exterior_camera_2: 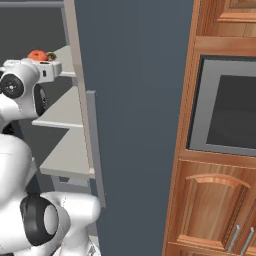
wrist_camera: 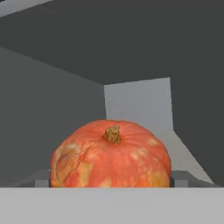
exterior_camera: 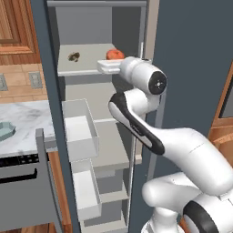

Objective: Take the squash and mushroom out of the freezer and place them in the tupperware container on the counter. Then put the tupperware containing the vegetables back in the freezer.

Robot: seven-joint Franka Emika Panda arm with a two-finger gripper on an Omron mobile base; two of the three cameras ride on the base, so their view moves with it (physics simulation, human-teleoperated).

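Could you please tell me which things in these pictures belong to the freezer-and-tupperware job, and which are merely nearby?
Belonging to the job:
squash
mushroom
freezer
tupperware container
counter
tool, closed on the squash

Merely nearby:
built-in oven
wooden cabinets
wall sockets

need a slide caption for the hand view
End effector holding the squash at a freezer shelf.
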